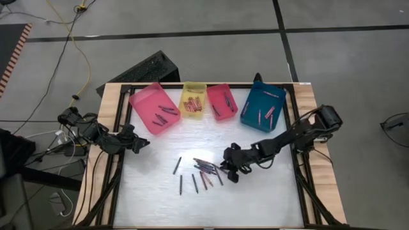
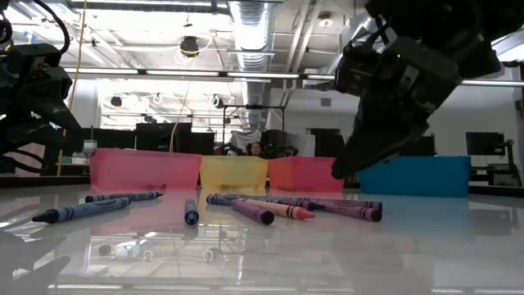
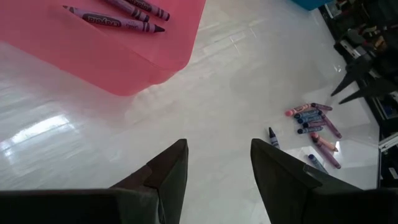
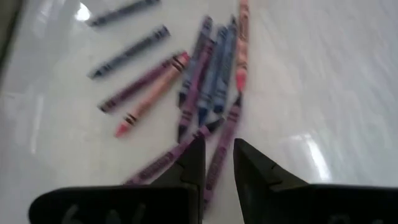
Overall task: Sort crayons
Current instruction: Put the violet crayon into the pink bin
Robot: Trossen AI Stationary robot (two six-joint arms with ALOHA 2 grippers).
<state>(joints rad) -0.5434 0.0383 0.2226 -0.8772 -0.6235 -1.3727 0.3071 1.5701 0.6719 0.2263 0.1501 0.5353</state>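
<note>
At the left edge of the worktop (image 1: pixel 255 198) the left hand (image 1: pixel 142 145) waited just in front of the large pink tray (image 1: pixel 154 107), its fingers (image 3: pixel 168 177) standing apart with nothing between them. That tray already held a few purple crayons (image 3: pixel 118 22). Next along the back came the yellow tray (image 1: pixel 193 100) with reddish sticks in it, then the small red tray (image 1: pixel 222 101), then the blue tray (image 1: pixel 263 107), each holding a few crayons.

The loose crayons (image 1: pixel 203 171) lay mid-worktop: two or three dark blue ones apart to the left, then a tight fan of blue, purple and pink ones lying side by side and partly overlapping. The right hand (image 1: pixel 231 172) hovered at the right end of that fan, tips angled down, fingers (image 4: pixel 255 165) set to a narrow gap and empty. In its wrist view a purple crayon (image 4: pixel 222 152) ran lengthwise right under that gap.

The step in hand looked like picking one crayon out of the cluster. To do it well, the hand should probably stay turned as it is, so its fingers straddle the purple stick across its width, not along it. It should come straight down near the stick's middle, and close only once both tips are clear of the neighbouring blue ones. Lifting slowly would keep the rest of the fan from being dragged or rolled away.
</note>
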